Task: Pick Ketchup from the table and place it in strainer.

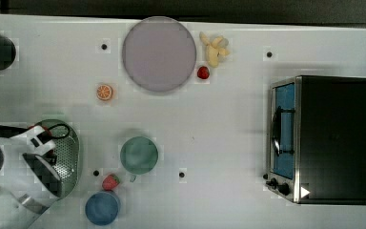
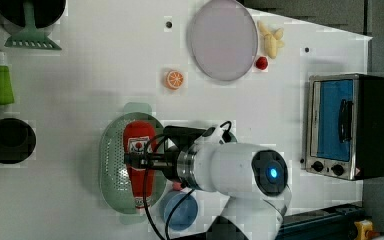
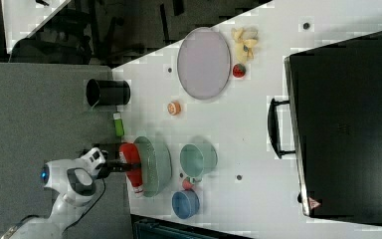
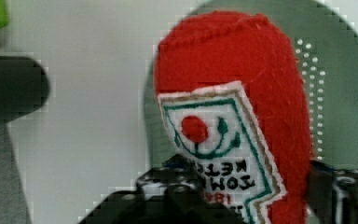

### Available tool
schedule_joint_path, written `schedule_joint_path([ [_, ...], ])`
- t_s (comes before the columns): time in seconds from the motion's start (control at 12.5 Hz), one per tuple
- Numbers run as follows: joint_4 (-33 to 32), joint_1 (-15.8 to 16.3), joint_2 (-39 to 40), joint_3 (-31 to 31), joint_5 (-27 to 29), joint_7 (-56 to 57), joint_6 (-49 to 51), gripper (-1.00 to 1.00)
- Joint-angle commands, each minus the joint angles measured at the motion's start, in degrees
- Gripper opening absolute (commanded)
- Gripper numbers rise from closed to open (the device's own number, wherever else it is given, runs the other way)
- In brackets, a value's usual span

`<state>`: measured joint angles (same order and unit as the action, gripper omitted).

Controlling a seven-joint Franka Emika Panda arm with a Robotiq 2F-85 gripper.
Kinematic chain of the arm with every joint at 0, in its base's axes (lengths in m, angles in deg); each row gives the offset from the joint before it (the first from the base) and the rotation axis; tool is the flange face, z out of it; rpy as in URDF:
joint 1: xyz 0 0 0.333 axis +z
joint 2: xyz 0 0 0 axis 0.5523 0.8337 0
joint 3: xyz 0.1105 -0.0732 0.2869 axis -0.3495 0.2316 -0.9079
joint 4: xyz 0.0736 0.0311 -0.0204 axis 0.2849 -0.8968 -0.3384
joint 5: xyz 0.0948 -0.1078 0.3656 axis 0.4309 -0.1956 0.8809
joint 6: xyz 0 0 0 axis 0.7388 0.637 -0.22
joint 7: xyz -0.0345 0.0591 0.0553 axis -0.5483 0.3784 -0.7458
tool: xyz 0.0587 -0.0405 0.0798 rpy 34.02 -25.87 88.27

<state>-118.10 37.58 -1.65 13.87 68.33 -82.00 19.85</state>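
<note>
Toaster oven (image 1: 333, 138) well apart, no obstacle. Strainer (image 2: 111, 165) under arm, Ketchup (image 2: 139, 150) lengthwise above it. Looks soft, felt-like, light, grippy; mid-body at label best hold. Gripper (image 2: 135, 160) straddles bottle middle, whether clamped or released cannot tell. Mug (image 1: 139, 155), blue bowl (image 1: 102, 208), strawberry (image 1: 110, 182) near strainer.

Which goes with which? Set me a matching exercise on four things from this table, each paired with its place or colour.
Things:
1. Ketchup
2. mug
3. bowl
4. orange slice

Place or colour:
A. blue
B. over the strainer
C. pale green
D. just off the round plate, on the top view's left

Pairs: 1-B, 2-C, 3-A, 4-D
</note>
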Motion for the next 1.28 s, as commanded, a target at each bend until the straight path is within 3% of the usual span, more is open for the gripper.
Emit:
schedule_joint_path([
  [0.08,0.8,-0.8,-0.3,0.8,-0.2,-3.3,-1.9,0.89],
  [0.16,0.8,-0.9,-0.8,0.8,-0.2,-3.3,-1.9,1.0],
  [0.48,1.3,-3.2,-8.0,0.8,0.1,-4.8,2.0,1.0],
  [0.8,5.4,-9.9,-18.0,1.5,0.8,-4.6,20.9,1.0],
  [0.96,8.7,-13.2,-21.8,3.7,4.8,-4.2,27.2,1.0],
  [1.12,12.1,-15.3,-24.7,7.2,8.5,-2.7,32.1,1.0],
  [1.28,15.1,-16.4,-27.0,11.4,8.6,-1.1,37.4,1.0],
])
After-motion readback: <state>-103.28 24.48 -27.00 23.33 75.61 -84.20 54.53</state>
